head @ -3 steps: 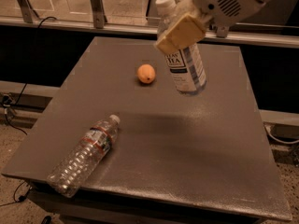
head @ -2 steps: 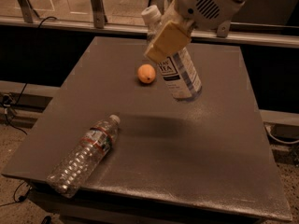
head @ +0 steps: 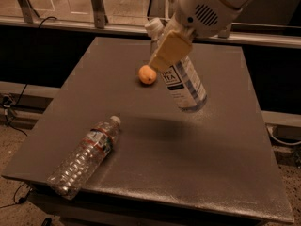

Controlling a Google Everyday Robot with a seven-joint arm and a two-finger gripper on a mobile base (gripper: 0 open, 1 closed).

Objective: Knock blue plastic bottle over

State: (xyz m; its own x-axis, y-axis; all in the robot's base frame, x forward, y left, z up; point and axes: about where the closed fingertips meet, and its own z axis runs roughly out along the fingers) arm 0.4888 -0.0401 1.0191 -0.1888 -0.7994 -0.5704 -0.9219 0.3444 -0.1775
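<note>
Blue plastic bottle (head: 187,86) held above the table (head: 155,173), rear centre, tilted: long axis leans, white cap up-left, base down-right. Gripper (head: 168,51) lies against its upper part; it is closed on the bottle and holds it

1. The table (head: 225,173) fills the middle of the frame, and a rail (head: 70,26) runs behind it along the top.
2. The leaning bottle (head: 186,86) is held above the table's far half, right of centre, with its cap tipped toward the upper left.
3. The gripper (head: 170,50) reaches in from the upper right, in front of that bottle's upper part.
4. A small fruit (head: 147,74) lies just left of the leaning bottle.
5. A second bottle (head: 84,157) lies on its side at the lower left, near the table's front edge, well apart from the rest.
</note>
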